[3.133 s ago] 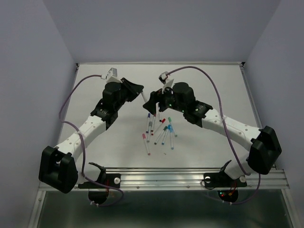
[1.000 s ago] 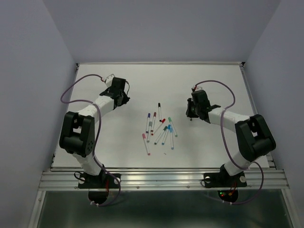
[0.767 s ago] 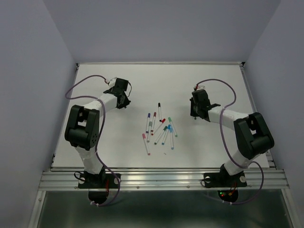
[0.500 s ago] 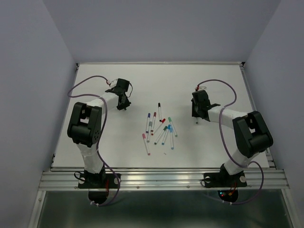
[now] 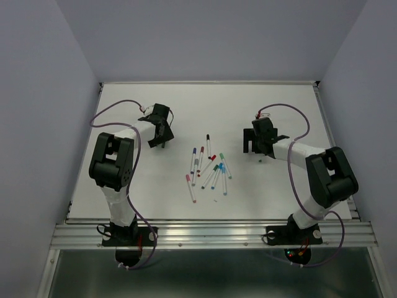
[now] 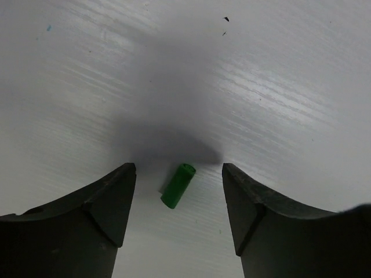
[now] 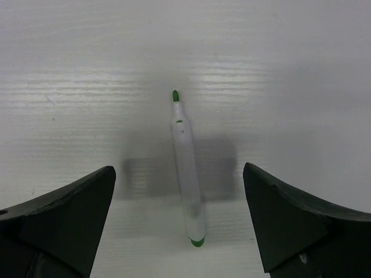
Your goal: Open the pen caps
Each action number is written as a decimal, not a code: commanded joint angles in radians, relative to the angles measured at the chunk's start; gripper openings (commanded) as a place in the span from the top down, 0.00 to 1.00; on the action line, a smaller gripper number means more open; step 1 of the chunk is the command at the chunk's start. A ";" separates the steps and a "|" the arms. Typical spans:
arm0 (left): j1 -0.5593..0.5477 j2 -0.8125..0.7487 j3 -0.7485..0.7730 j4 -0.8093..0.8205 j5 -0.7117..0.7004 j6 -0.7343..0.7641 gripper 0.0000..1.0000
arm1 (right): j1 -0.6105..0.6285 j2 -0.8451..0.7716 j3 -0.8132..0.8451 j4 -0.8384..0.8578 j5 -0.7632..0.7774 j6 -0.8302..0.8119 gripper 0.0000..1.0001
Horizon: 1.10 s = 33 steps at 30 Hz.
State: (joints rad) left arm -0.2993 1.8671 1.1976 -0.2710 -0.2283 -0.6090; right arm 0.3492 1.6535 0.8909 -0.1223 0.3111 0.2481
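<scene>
Well, left end effector [image 6: 178,168]: its fingers stood wide apart, low over the worktop [image 5: 279,105], holding nothing.
Green cap [image 6: 178,185]: it lay loose on its side between those fingers, touching neither, on the left and well apart from the pile.
Right end effector [image 7: 178,169]: it was also spread wide and empty, hanging above its own pen.
Green pen [image 7: 185,150]: it lay flat between the fingers with its tip bare, so this one was already open.
Likely reason: cap and barrel lay on opposite sides, probably so that finished pieces would not mix with the pens not yet done.
Pile of pens [image 5: 208,167]: they lay in a loose fan in the middle between the two arms, coloured caps seemingly on. Most of the task looked left to do.
Worktop: it was white and matt, faintly streaked, with a few dark specks. Soft shadows fell beneath each end effector.
Room: plain pale lilac-grey walls [image 5: 205,37] closed in three sides, and a metal rail [image 5: 211,234] ran along the near edge.
</scene>
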 commanded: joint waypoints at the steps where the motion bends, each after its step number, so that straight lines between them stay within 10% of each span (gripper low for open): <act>1: 0.006 -0.045 0.033 -0.008 0.003 0.012 0.25 | -0.007 -0.083 0.042 -0.043 -0.041 -0.015 0.00; 9: 0.006 -0.160 0.025 0.026 0.064 0.037 0.01 | 0.046 -0.234 0.054 -0.120 -0.231 -0.081 0.00; 33: 0.005 -0.398 -0.153 0.061 0.086 0.043 0.01 | 0.310 0.028 0.134 -0.189 -0.124 -0.052 0.00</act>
State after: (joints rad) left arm -0.2993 1.5227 1.0565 -0.2272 -0.1349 -0.5835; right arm 0.6441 1.6588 0.9771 -0.3099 0.1646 0.1875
